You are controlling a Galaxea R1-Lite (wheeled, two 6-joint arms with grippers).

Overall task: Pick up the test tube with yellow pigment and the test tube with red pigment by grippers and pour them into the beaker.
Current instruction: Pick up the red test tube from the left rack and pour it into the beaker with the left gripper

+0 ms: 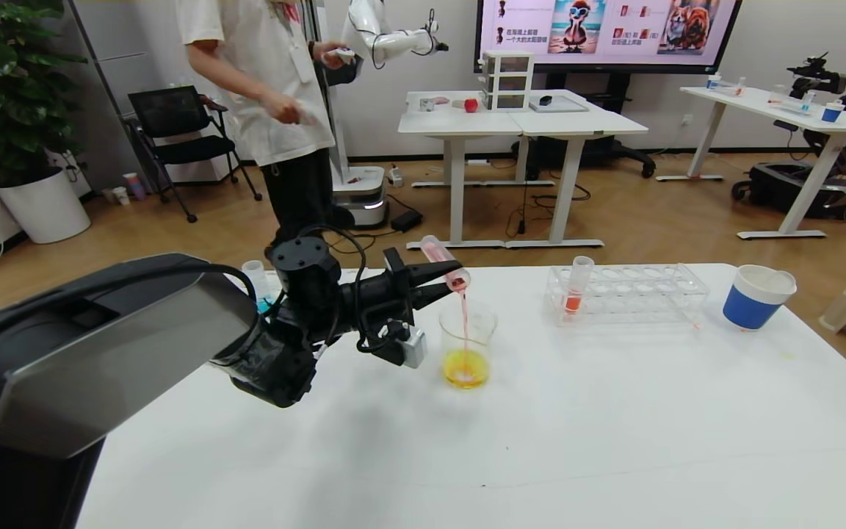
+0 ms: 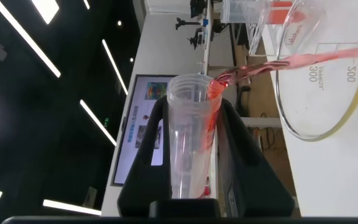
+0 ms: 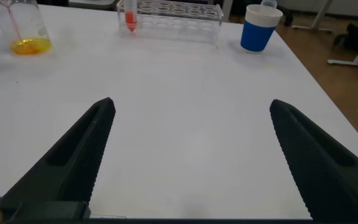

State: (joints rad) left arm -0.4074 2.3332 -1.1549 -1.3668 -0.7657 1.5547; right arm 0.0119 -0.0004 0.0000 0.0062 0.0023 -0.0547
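My left gripper (image 1: 443, 280) is shut on the test tube with red pigment (image 1: 435, 253) and holds it tipped, mouth down, over the beaker (image 1: 468, 332). A thin red stream runs from the tube into the beaker, which holds yellow liquid at its bottom. In the left wrist view the tube (image 2: 190, 149) sits between the black fingers (image 2: 146, 155), with red liquid leaving its lip toward the beaker's rim (image 2: 316, 134). My right gripper (image 3: 191, 104) is open and empty over bare table, out of the head view. The test tube with yellow pigment is in the blue-and-white paper cup.
A clear tube rack (image 1: 636, 292) stands right of the beaker with a second red tube (image 1: 576, 288) upright at its left end. A blue-and-white paper cup (image 1: 756, 296) sits at the far right. A clear tube with blue liquid (image 1: 256, 283) stands behind my left arm.
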